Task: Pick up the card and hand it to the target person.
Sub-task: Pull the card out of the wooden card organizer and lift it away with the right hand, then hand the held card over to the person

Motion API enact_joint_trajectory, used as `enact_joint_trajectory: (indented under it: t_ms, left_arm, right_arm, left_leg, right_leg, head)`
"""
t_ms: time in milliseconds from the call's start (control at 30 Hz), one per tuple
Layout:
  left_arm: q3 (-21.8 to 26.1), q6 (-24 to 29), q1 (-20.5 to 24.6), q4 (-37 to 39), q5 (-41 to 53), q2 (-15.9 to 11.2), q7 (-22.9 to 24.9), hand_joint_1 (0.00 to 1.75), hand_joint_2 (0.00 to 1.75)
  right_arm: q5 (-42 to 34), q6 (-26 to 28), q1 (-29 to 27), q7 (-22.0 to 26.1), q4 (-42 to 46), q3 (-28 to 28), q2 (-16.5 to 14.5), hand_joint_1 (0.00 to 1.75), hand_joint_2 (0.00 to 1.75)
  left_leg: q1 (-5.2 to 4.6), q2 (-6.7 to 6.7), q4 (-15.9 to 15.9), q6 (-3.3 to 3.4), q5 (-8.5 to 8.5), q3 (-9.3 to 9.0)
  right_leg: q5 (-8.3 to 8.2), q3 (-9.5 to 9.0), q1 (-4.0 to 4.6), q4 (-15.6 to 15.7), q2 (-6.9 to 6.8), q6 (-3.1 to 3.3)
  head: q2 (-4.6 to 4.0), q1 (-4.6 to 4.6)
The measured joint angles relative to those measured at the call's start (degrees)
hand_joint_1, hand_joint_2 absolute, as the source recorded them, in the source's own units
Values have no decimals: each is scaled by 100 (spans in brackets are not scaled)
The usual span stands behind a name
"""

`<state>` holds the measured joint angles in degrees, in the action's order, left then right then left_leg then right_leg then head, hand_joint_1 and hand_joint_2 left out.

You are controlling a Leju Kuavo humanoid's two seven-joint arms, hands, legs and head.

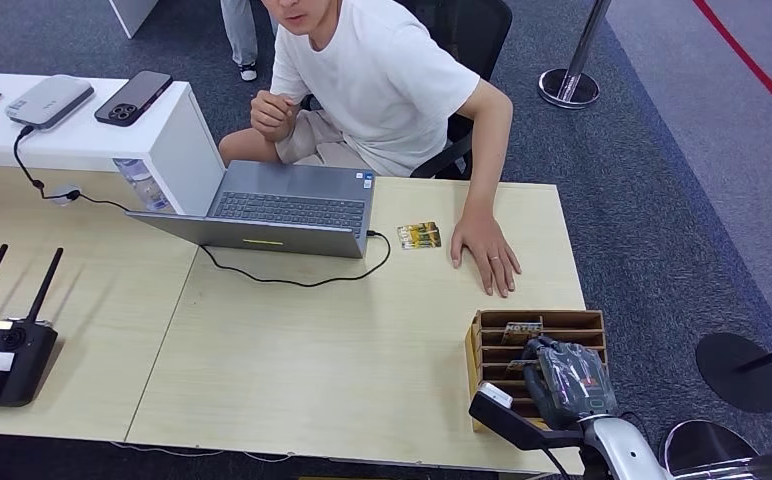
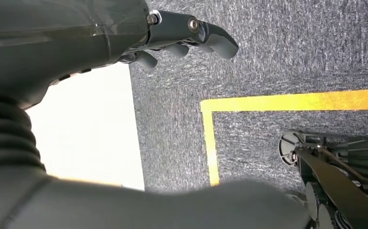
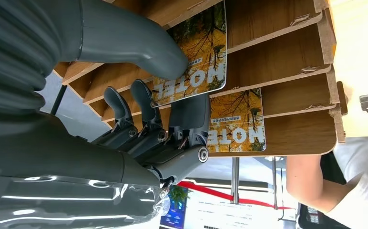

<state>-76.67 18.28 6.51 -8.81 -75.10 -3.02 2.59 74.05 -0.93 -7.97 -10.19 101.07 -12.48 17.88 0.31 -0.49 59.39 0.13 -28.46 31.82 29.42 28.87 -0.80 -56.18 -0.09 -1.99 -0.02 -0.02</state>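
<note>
While the pale wooden worktop (image 1: 342, 350) fills most of the head view, a seated person (image 1: 382, 70) in a white shirt sits at its upper centre with 1 palm (image 1: 486, 254) flat on the wood, apparently waiting to receive something. An open laptop (image 1: 282, 210) stands just left of that palm, its cable looping across the surface, and a dark router (image 1: 2, 355) with 2 antennas sits at the lower left.

At the lower right, a slotted wooden card rack (image 1: 552, 325) stands near the worktop's edge, its tilted dividers keeping each card on edge so that a corner sticks out for gripping. Over the rack is the right hand (image 3: 172, 90), which pinches the nearer hotel card (image 3: 194, 55) with the thick thumb pressed on the printed face and darker fingers (image 3: 144, 102) curled behind it; the card looks partly in its slot, so I judge the lift barely begun. A second card (image 3: 237, 119) stays two slots away, and another card (image 1: 419, 235) lies flat beside the person's palm.

Beside the body, the left hand (image 2: 187, 33) hangs over grey carpet, loosely curled and holding nothing.
</note>
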Motion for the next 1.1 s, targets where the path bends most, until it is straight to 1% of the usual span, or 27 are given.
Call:
enact_joint_trajectory:
  t_ms: [333, 467, 667, 933, 1000, 1100]
  left_arm:
    - [-35, 45, 1, 0, -97, 0, -22, 0, 175]
    - [-35, 38, 1, 0, -124, 0, -21, 0, 175]
    - [-35, 26, 0, 0, -170, 0, -21, 0, 175]
    - [-37, 3, 0, 0, -202, 4, -23, 0, 175]
    - [-38, 1, 0, 0, -214, 8, -23, 0, 175]
    - [-40, -1, 0, 0, -250, 16, -23, 0, 175]
  right_arm:
    - [-126, 156, -3, 76, 0, 2, -1, 136, 175]
    - [-344, 292, -8, 234, 22, 6, -2, 136, 175]
    - [-627, 442, -59, 428, 245, 69, -7, 136, 175]
    - [-703, 522, -139, 558, 655, 223, -25, 136, 175]
    - [-728, 637, -147, 677, 744, 264, -38, 136, 175]
    - [-762, 959, -149, 905, 886, 331, -81, 136, 175]
  left_leg:
    - [0, 0, 0, 0, 0, 0]
    - [0, 0, 0, 0, 0, 0]
    - [0, 0, 0, 0, 0, -1]
    - [0, 0, 0, 0, 0, -1]
    - [0, 0, 0, 0, 0, -1]
    - [0, 0, 0, 0, 0, -1]
  right_leg:
    - [0, 0, 0, 0, 0, 0]
    - [0, 0, 0, 0, 0, 0]
    - [0, 0, 0, 0, 0, 0]
    - [0, 0, 0, 0, 0, 0]
    - [0, 0, 0, 0, 0, 0]
    - [0, 0, 0, 0, 0, 0]
  head:
    - [0, 0]
    - [0, 1]
    - [0, 0]
    - [0, 0]
    - [0, 1]
    - [0, 0]
